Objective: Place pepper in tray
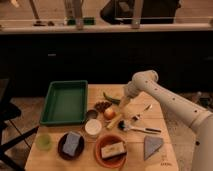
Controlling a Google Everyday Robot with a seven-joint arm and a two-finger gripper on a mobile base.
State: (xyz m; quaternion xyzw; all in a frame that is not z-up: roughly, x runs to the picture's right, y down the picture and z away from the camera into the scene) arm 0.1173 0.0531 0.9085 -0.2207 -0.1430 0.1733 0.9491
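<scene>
The green pepper point(110, 97) lies on the wooden table point(155, 112), right of the tray, its right end near my arm. The dark-green rectangular tray point(65, 102) sits at the table's left and looks empty. My gripper point(124, 104) hangs from the white arm point(170, 102) just right of and slightly below the pepper, above the yellowish banana-like item point(115, 121). The pepper is not lifted.
A round orange-red fruit point(109, 113), a bunch of dark red grapes, a dark bowl, a white cup point(93, 128), a brown bowl with a blue sponge point(71, 144), an orange bowl with a bar point(111, 149), a green cup point(44, 142), utensils point(142, 129) and a grey cloth point(152, 146) crowd the front.
</scene>
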